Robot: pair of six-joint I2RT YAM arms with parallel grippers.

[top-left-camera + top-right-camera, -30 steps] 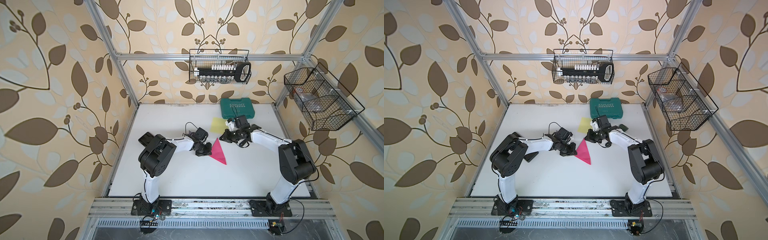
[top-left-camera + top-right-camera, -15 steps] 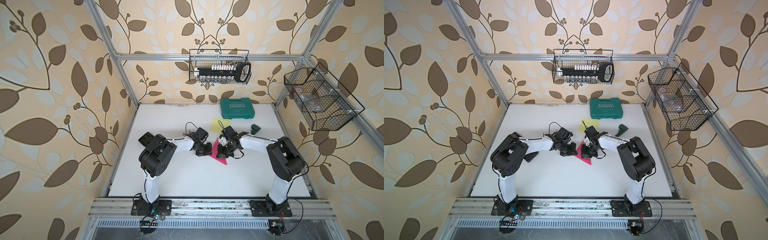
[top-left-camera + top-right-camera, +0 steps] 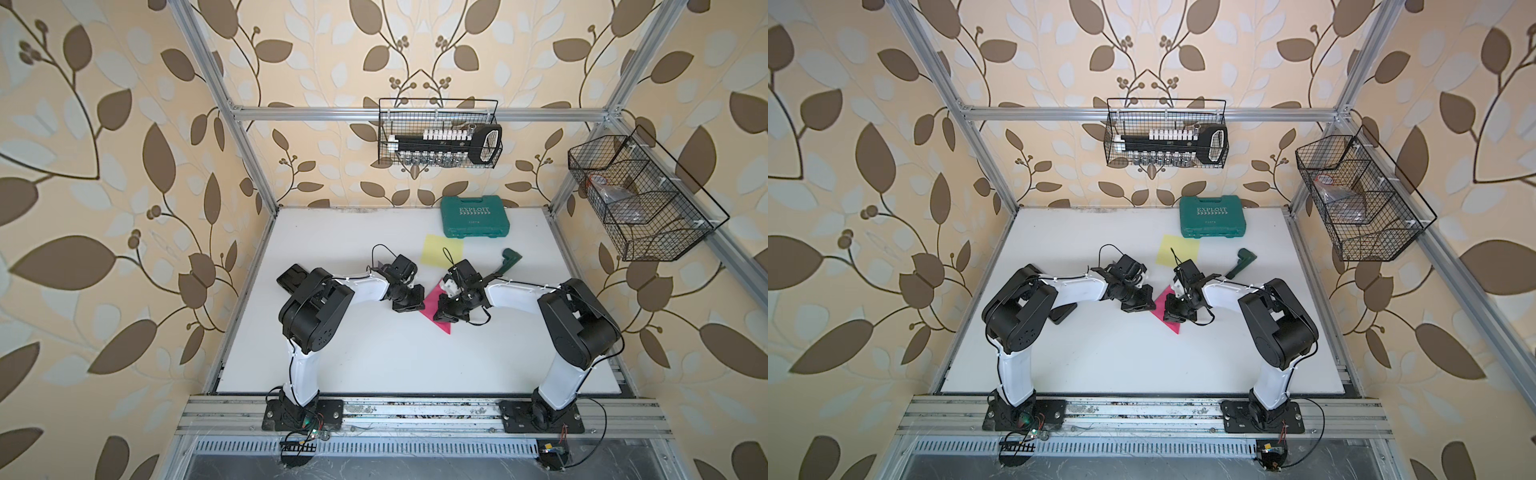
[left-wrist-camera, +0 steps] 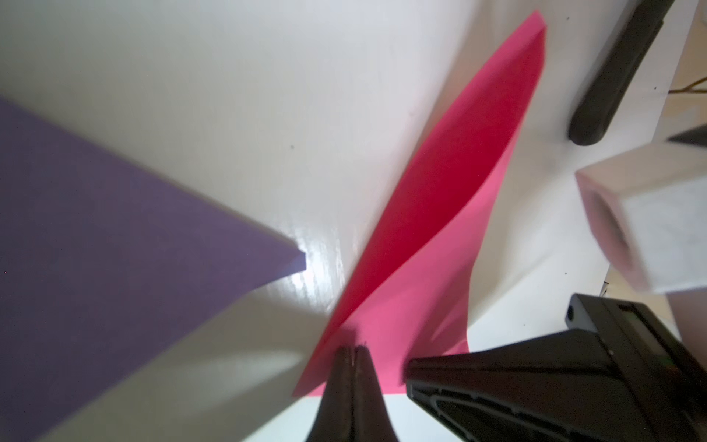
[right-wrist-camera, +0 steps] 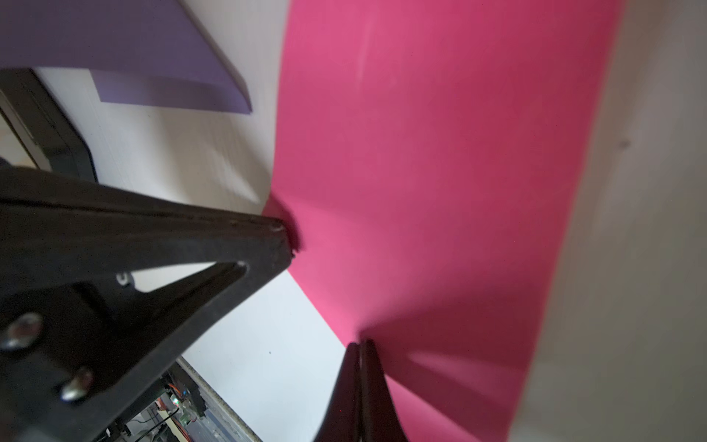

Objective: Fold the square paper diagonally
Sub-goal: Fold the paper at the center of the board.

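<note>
The square paper (image 3: 433, 296) is pink and lies folded into a triangle at the table's middle, its upper flap bulging loosely in the left wrist view (image 4: 451, 183). My left gripper (image 3: 419, 307) is shut, its tips (image 4: 354, 350) pressing down on the triangle's left corner. My right gripper (image 3: 438, 316) is shut too. Its tips (image 5: 359, 344) rest on the paper (image 5: 440, 153) at its near slanted edge, a short way from the left gripper's fingers (image 5: 267, 237). Both top views show the two grippers facing each other over the paper (image 3: 1174, 327).
A purple sheet (image 4: 114, 229) lies just beside the pink one, under my left arm. A yellow sheet (image 3: 442, 248), a green tool case (image 3: 475, 217) and a green tool (image 3: 508, 262) lie behind. A black object (image 3: 293, 276) sits at the left. Wire baskets (image 3: 440, 133) hang on the frame.
My right arm has swung from beside the yellow sheet down onto the pink paper, then slid a little toward the front. The green tool behind it has come into view. The left gripper stayed put.
</note>
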